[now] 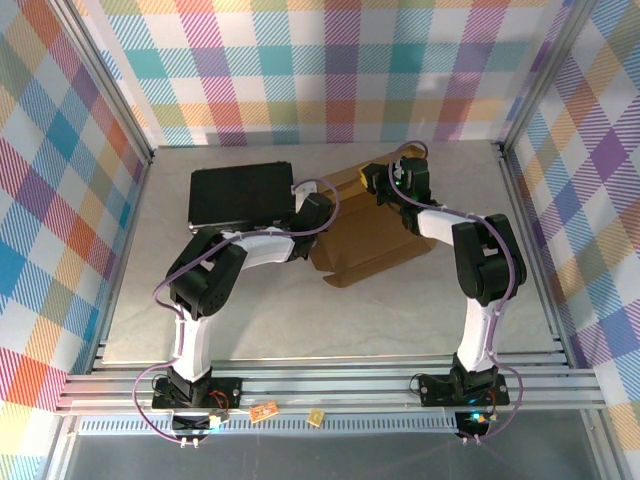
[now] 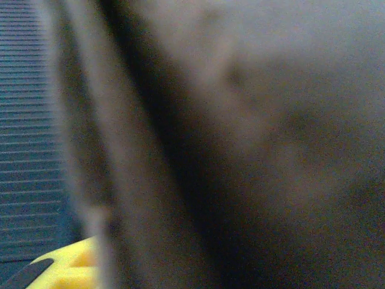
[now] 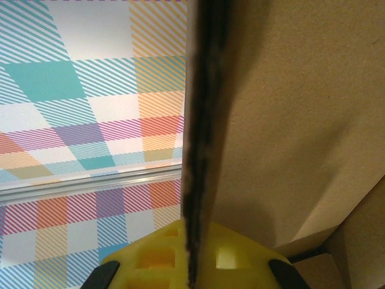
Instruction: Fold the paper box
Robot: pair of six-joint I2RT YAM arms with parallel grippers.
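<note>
paper box (image 1: pixel 365 238): brown cardboard, half formed, at the middle-back of the table (image 1: pixel 300 320), just right of the black case (image 1: pixel 240 195); near edge turned a little, left end closer to the arm bases; long axis hard to judge under the arms.
left end effector (image 1: pixel 313 213): at the left side of the box, between case and box, at or almost at the cardboard; fingers apart.
right end effector (image 1: pixel 398 178): at the far right part of the box, pressed together on a raised cardboard panel.
direction from the right end effector: rest of the box toward the near-left, toward the bases.
direction from the left end effector: box body directly to the right.
nearer arm: both at the box; left one nearer the low left side, right one nearer the far edge.
top view: whole layout, both arms bent around the box.
right wrist view: the grip itself, panel edge (image 3: pixel 201 150) upright between the yellow pads (image 3: pixel 150 262), brown face on the right, checked wall (image 3: pixel 90 120) on the left.
left wrist view: blurred brown surface very close, dark ribbed surface (image 2: pixel 27 120) at the left.
coming move, as a judgement: probably to let go of the held panel, with the left end effector closing on the box.
</note>
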